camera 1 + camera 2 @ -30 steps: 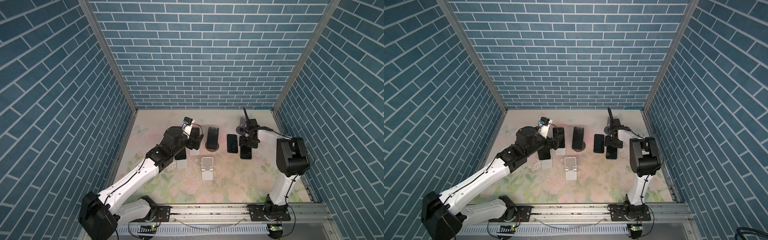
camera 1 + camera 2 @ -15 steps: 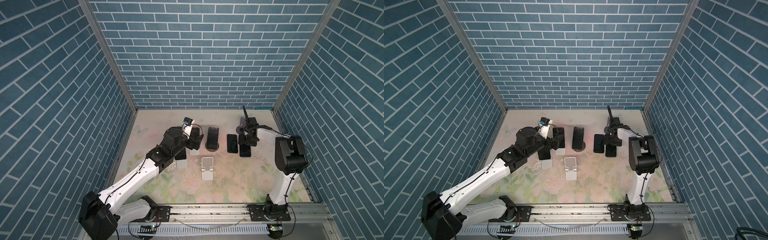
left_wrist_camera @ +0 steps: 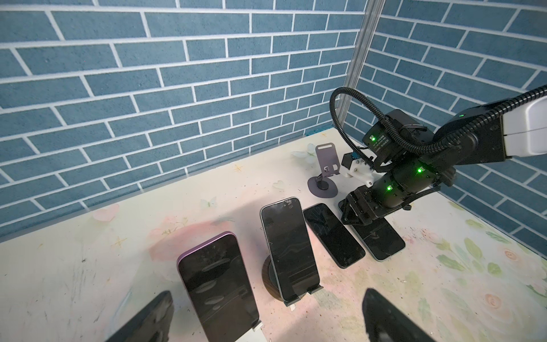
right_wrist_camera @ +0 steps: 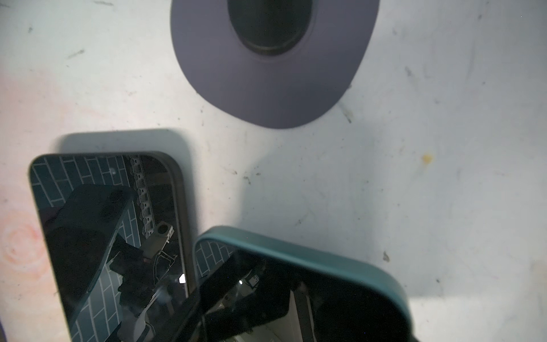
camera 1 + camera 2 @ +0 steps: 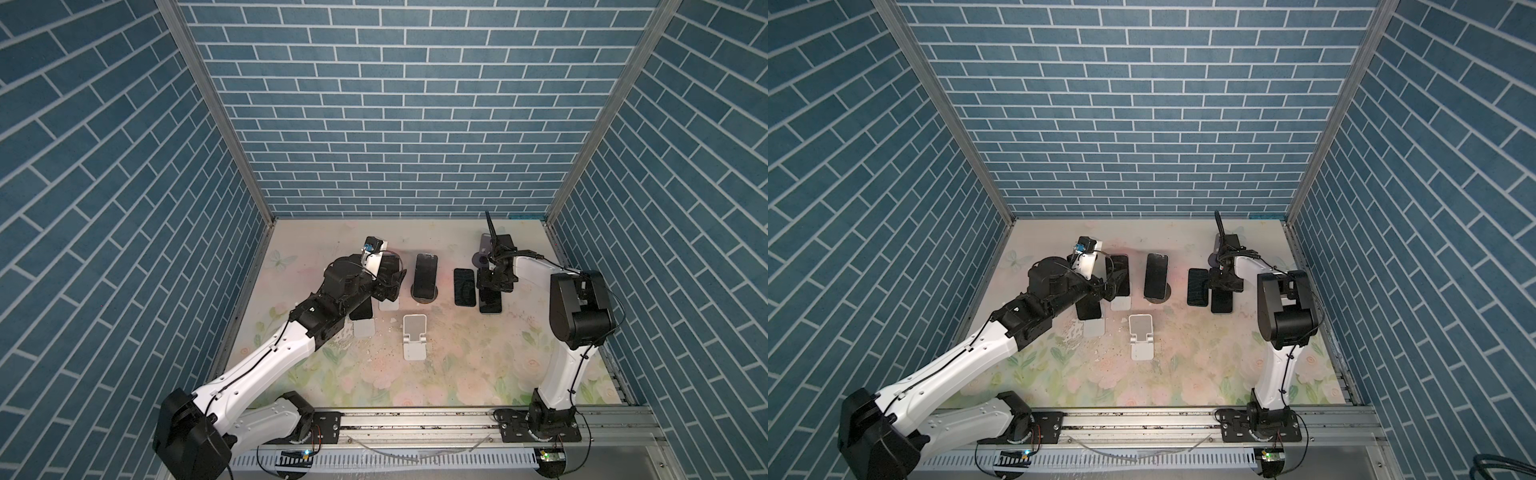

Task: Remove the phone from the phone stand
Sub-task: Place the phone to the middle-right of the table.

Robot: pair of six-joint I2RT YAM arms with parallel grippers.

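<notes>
Left wrist sees whole purple stand (image 3: 325, 157); right, base.

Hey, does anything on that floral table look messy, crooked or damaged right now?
Yes: dark specks and pale flakes litter the floral table mat beside the empty white folding phone stand, as if the surface is chipping. Nothing else stands out.

phone (image 5: 424, 274) on stand (image 5: 424, 298), second stand (image 5: 414, 343) before it
</notes>
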